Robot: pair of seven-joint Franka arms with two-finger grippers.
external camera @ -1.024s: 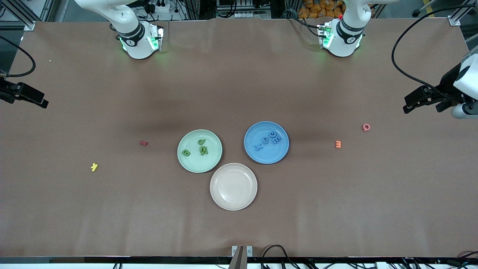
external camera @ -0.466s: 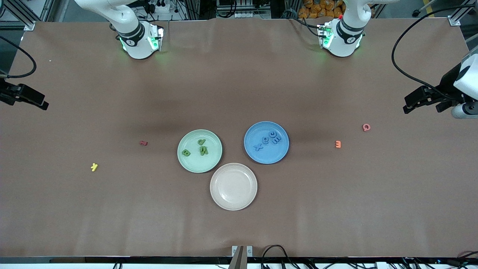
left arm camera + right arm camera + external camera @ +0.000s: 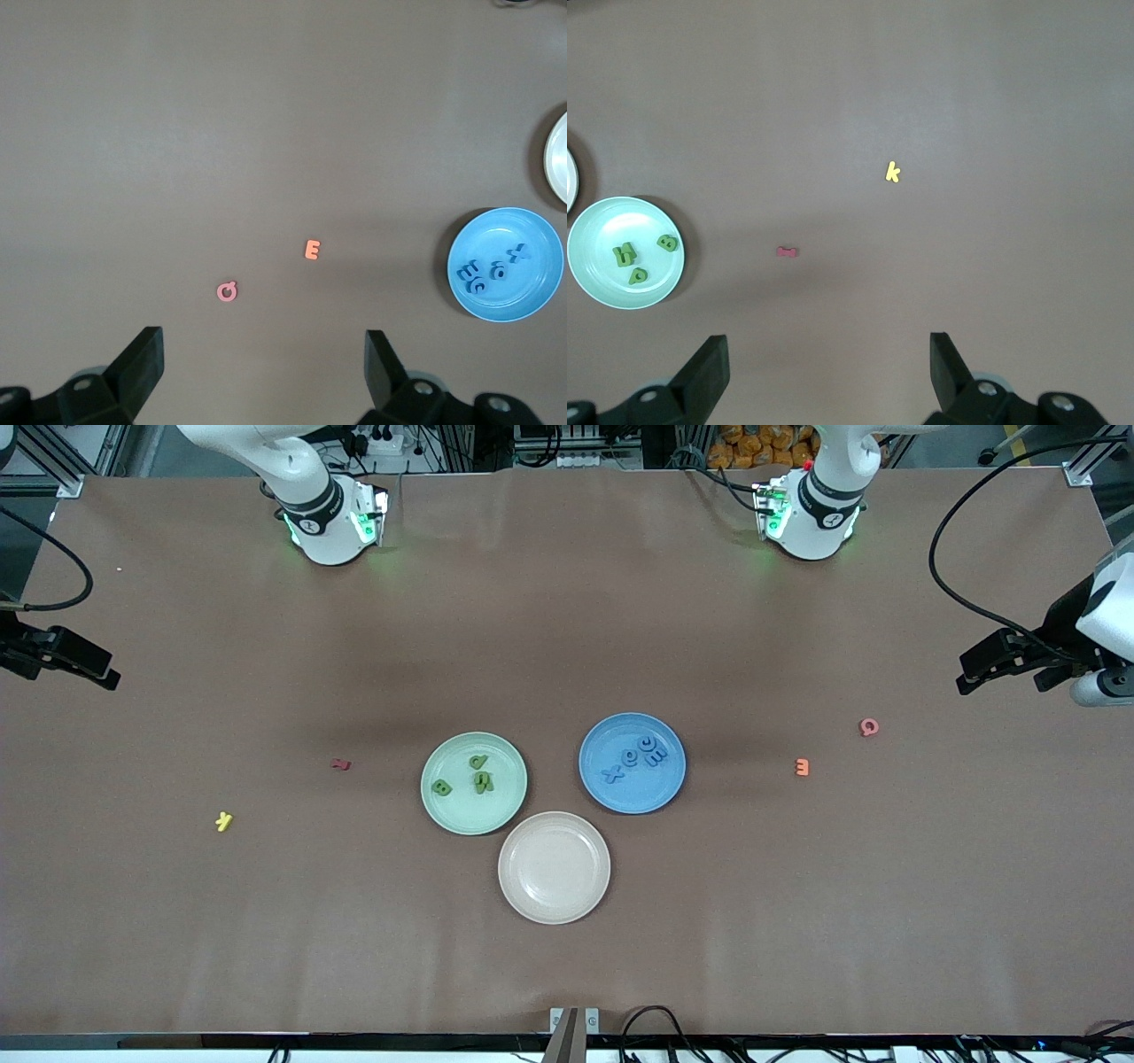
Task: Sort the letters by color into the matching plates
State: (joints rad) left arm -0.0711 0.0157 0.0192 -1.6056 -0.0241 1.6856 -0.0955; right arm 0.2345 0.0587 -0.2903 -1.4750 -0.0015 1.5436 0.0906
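Note:
Three green letters point(image 3: 479, 763) lie in the mint green plate point(image 3: 461, 811), and several blue letters point(image 3: 631, 758) lie in the blue plate point(image 3: 640, 794). The pinkish-beige plate point(image 3: 554, 868) holds nothing. On the bare table lie a yellow letter point(image 3: 224, 821) and a dark red letter point(image 3: 341, 763) toward the right arm's end, and an orange letter point(image 3: 802, 766) and a pink letter point(image 3: 869, 727) toward the left arm's end. My left gripper point(image 3: 264, 343) hangs open over the table beside the pink letter. My right gripper point(image 3: 827, 347) hangs open over its own end of the table.
The three plates cluster at the table's middle, the beige one nearest the front camera. Both arm bases point(image 3: 330, 518) stand at the table's edge farthest from that camera. Black cables point(image 3: 952, 558) loop over both ends of the table. Wide bare tabletop surrounds the loose letters.
The right gripper has drifted slightly at its end of the table. The left gripper, the plates and the letters have not moved.

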